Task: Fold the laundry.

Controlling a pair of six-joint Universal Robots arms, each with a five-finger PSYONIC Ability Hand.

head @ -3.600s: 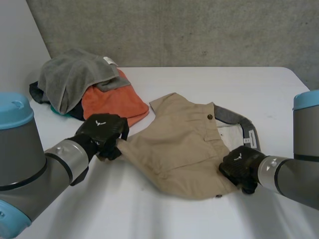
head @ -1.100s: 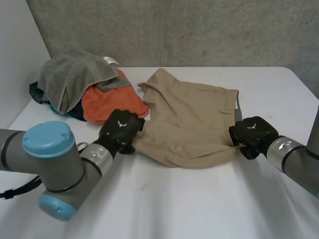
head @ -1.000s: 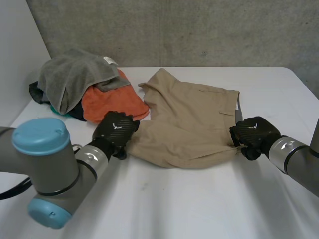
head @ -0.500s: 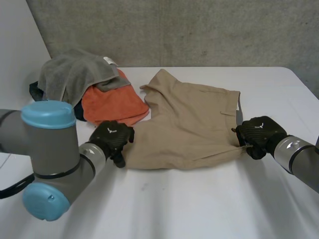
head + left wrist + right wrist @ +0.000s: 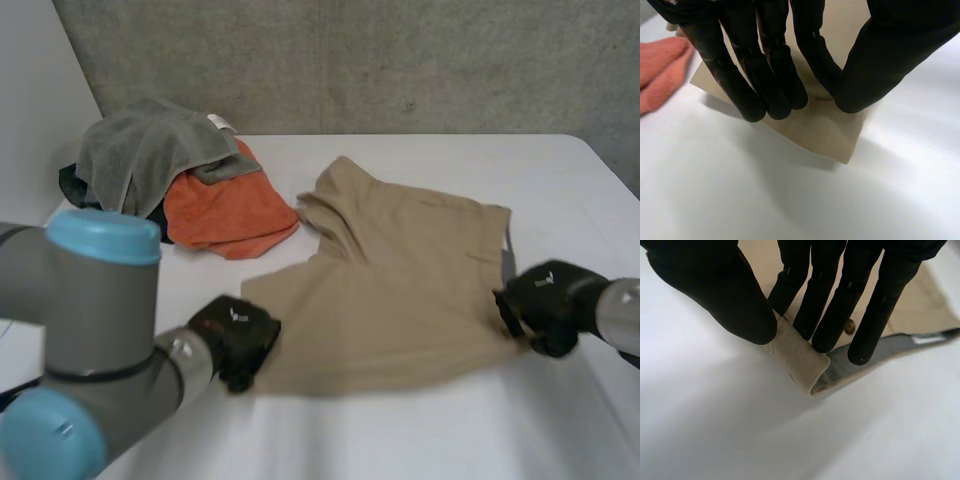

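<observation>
Leftmost, a nubby grey towel (image 5: 140,150) is heaped over an orange cloth (image 5: 228,212) at the far left of the smooth white table (image 5: 400,430). Nearer the front, the left hand (image 5: 236,338) pinches the near-left corner of the shorts (image 5: 400,290) between its fingers (image 5: 775,85) and thumb. That corner is a flat, square-cut piece of fine-ribbed tan twill. The shorts spread across the middle of the table as a wide tan sheet. At their right edge the right hand (image 5: 545,300) clamps a doubled corner between thumb and fingers. The fold shows grey lining inside, and a small brown button (image 5: 849,327) sits just behind the fingertips.

Half a second ago the left hand was just beside the orange cloth. It has now drawn well toward the front, the right hand has come nearer too, and the shorts have slid with them. The shorts look stretched flat between the two hands, with shallow creases and a rumpled far-left corner.
</observation>
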